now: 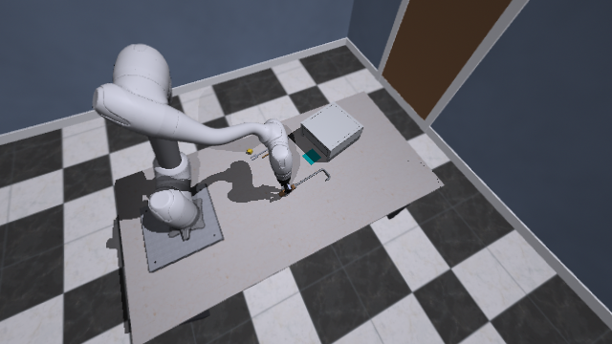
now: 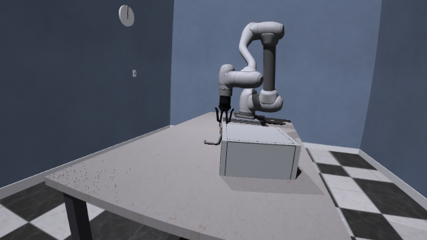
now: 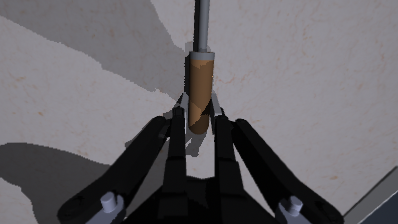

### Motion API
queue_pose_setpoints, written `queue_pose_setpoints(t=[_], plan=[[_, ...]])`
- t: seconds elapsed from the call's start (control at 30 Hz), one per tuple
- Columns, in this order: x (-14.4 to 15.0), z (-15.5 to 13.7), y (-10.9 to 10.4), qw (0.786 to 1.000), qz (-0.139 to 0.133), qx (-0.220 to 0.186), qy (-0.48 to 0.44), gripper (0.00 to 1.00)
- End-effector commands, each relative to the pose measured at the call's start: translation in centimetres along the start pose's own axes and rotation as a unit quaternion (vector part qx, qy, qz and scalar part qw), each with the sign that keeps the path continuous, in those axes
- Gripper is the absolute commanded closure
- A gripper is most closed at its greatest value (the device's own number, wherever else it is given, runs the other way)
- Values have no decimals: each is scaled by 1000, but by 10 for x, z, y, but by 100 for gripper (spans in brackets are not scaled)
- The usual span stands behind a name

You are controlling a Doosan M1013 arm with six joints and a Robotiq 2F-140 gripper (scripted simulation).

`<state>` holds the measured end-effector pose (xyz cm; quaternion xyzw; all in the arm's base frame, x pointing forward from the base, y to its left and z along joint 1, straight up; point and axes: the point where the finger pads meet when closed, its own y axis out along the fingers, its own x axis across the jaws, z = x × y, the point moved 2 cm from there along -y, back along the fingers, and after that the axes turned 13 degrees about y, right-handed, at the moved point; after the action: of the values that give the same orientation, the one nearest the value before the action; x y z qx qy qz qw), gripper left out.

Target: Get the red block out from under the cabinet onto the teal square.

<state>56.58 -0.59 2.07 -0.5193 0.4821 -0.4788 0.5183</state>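
My gripper is shut on the brown handle of a grey hook tool. The tool's rod runs toward the cabinet and ends in a bent tip; it also shows in the exterior view. The gripper stands low over the table, in front of the grey cabinet. The teal square lies on the table against the cabinet's near side. The red block is hidden in every view.
A small yellow item and a thin stick lie on the table behind the arm. The arm's base plate sits at the table's left end. The cabinet stands near the table's right edge in the exterior view.
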Motion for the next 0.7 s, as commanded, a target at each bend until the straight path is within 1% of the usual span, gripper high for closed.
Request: queue_pose_setpoints(t=[0.0,0.53,0.6,0.67], plan=[[-12,-4,0,1000,1,1,2,100],[-57,-11,0,1000,1,1,-8,100],[-57,-11,0,1000,1,1,-8,100],[-63,-12,0,1000,1,1,-9,100]])
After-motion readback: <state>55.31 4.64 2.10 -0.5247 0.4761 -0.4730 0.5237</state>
